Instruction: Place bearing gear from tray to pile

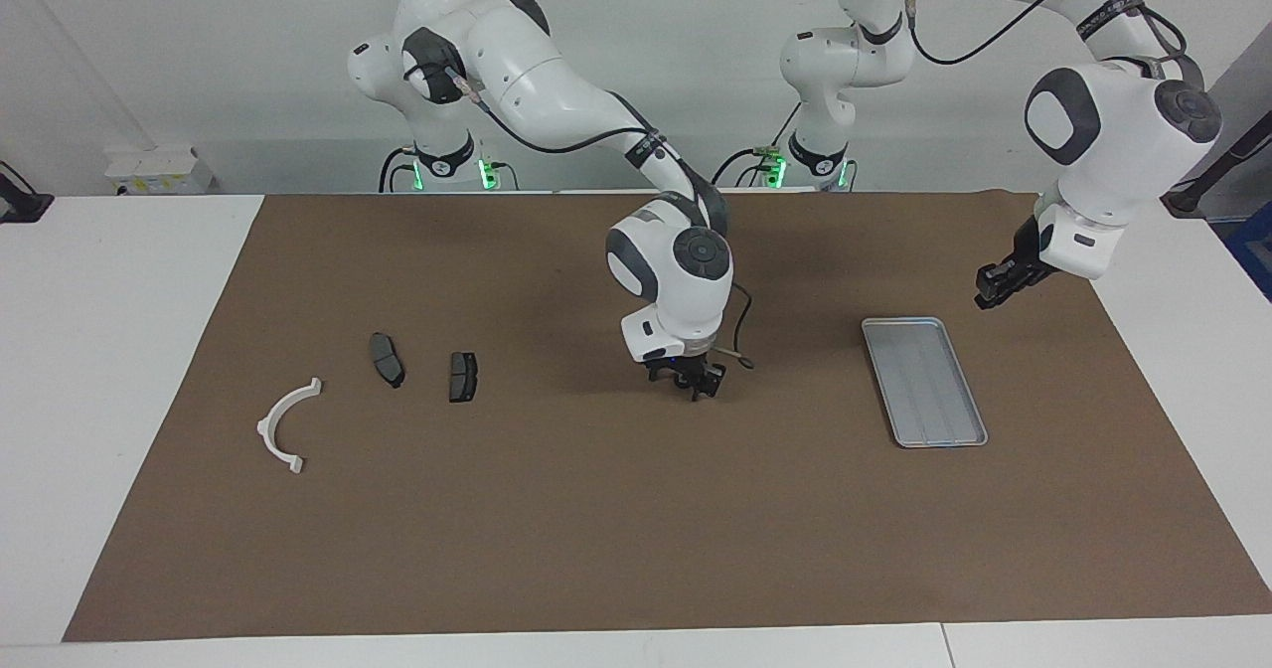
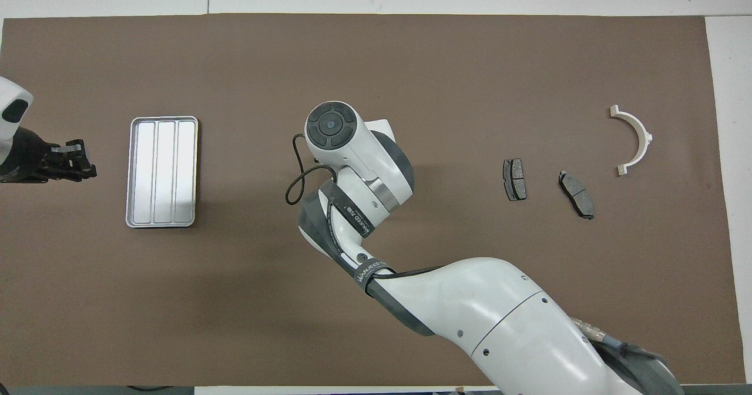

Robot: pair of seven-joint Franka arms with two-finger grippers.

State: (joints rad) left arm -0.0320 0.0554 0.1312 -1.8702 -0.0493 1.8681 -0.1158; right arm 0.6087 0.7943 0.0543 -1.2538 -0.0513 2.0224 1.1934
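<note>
The silver tray (image 1: 924, 380) lies on the brown mat toward the left arm's end, and nothing shows in it; it also shows in the overhead view (image 2: 161, 171). The pile lies toward the right arm's end: a white arc bracket (image 1: 270, 417) (image 2: 645, 138) and two dark grey pads (image 1: 387, 359) (image 1: 462, 377). No bearing gear shows clearly in either view. My right gripper (image 1: 688, 382) points down just above the mat's middle, between tray and pile; its own wrist hides it in the overhead view. My left gripper (image 1: 997, 288) (image 2: 75, 161) waits in the air beside the tray.
The brown mat (image 1: 636, 549) covers most of the white table. A black cable loops off the right wrist (image 1: 740, 335). The right arm's forearm stretches over the mat's near side in the overhead view (image 2: 470, 307).
</note>
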